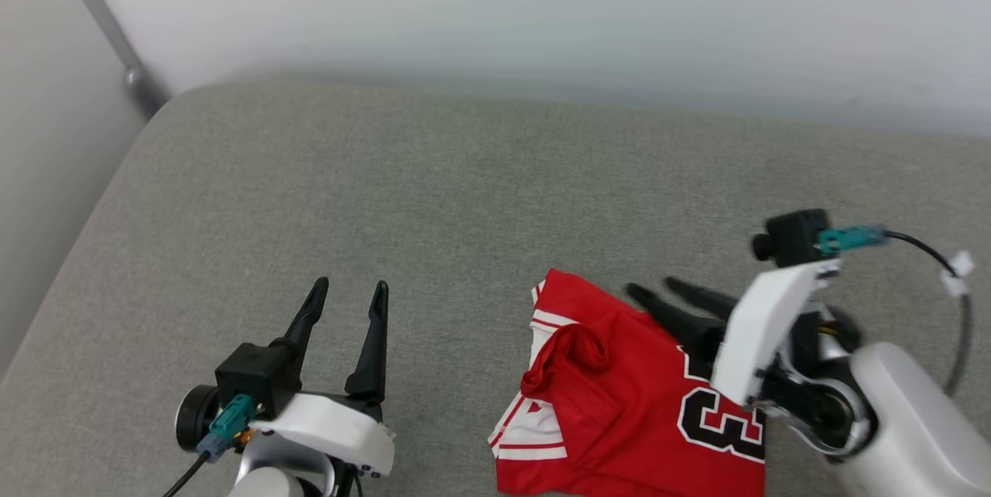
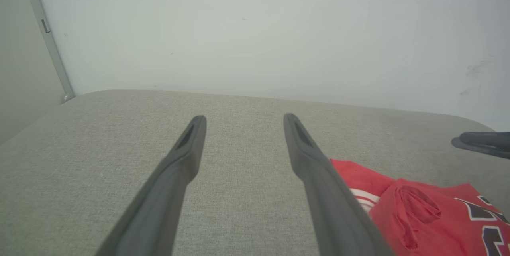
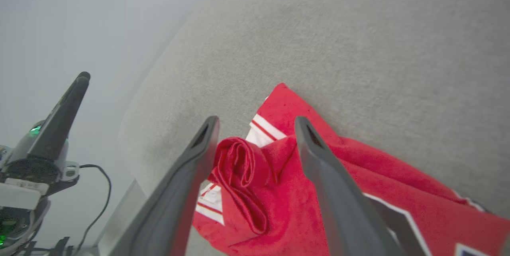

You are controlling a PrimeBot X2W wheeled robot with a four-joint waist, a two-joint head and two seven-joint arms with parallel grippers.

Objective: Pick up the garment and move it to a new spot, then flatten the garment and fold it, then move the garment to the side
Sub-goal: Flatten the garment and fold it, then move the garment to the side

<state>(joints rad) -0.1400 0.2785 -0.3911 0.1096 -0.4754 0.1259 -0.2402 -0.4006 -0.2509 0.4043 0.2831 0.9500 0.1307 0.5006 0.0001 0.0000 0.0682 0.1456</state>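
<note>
A bare indoor room: grey fabric cushion (image 1: pixel 387 195) against plain white wall (image 1: pixel 542 9).

Garment (image 1: pixel 619 404) (image 2: pixel 418 208) (image 3: pixel 279 176): red jersey tee, lying loosely folded and rumpled on the grey fabric surface (image 1: pixel 387 195). It sits at the lower right of the head view and runs off the bottom edge. White sleeve panels with red stripes show at its left edge. Black white-edged digit "3" faces up on the right part; other lettering is cut off. A bunched roll of red cloth stands up near the left side. The far corner lies flat, pointing away.
</note>
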